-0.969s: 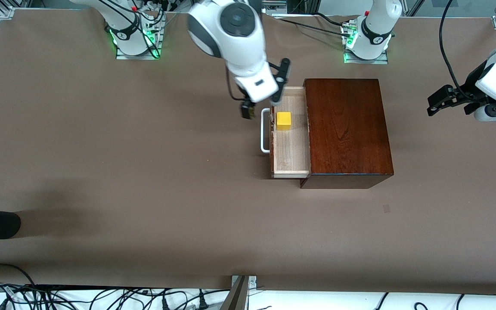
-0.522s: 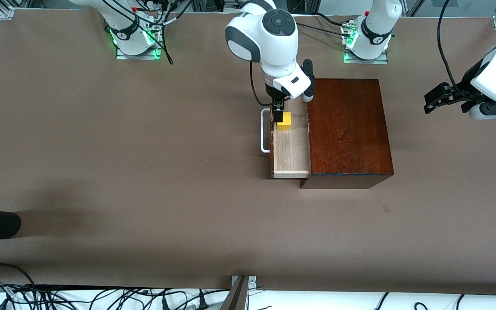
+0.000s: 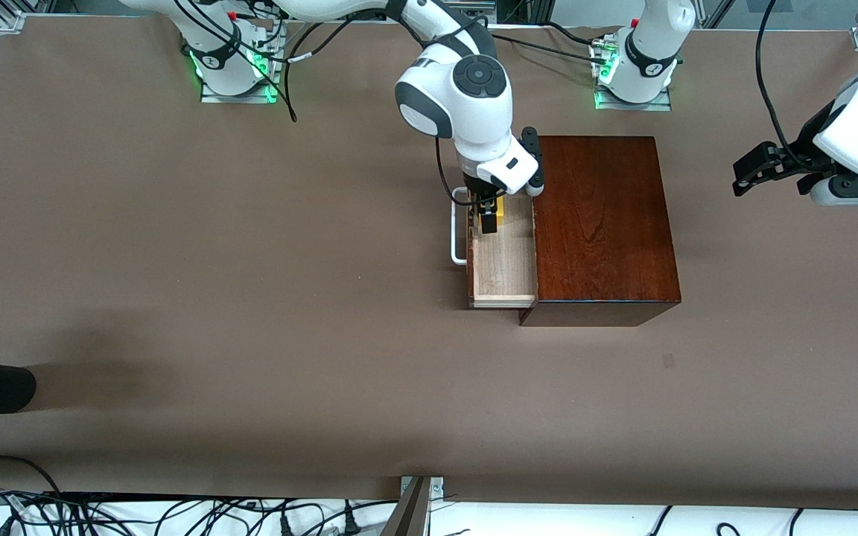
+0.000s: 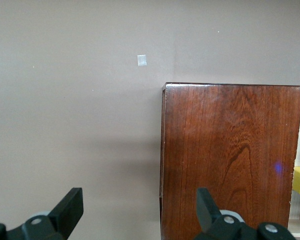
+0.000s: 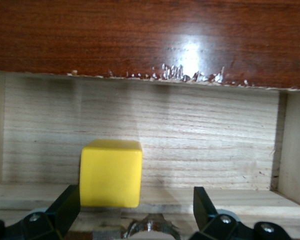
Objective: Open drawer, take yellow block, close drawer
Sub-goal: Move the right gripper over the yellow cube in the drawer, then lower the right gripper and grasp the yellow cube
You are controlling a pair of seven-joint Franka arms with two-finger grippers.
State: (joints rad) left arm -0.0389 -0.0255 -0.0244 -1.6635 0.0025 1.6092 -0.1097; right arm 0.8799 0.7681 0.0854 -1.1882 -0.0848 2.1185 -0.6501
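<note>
1. Brown bench [image 3: 250, 298], carrying one dark wooden box [image 3: 600, 223] near the left arm's end.
2. Drawer [image 3: 503, 268] pulled out toward the right arm's end, handle [image 3: 459, 237] outermost, so the inside is reachable from above.
3. Yellow block [image 5: 111, 173] resting on the drawer floor, near the end farther from the front camera.
4. Right claw [image 5: 135, 210] lowered into the drawer, spread wide, block between the fingers but off-centre; not yet gripped.
5. Left claw [image 4: 140, 210] waiting over bare bench beside the box, spread and empty.
</note>
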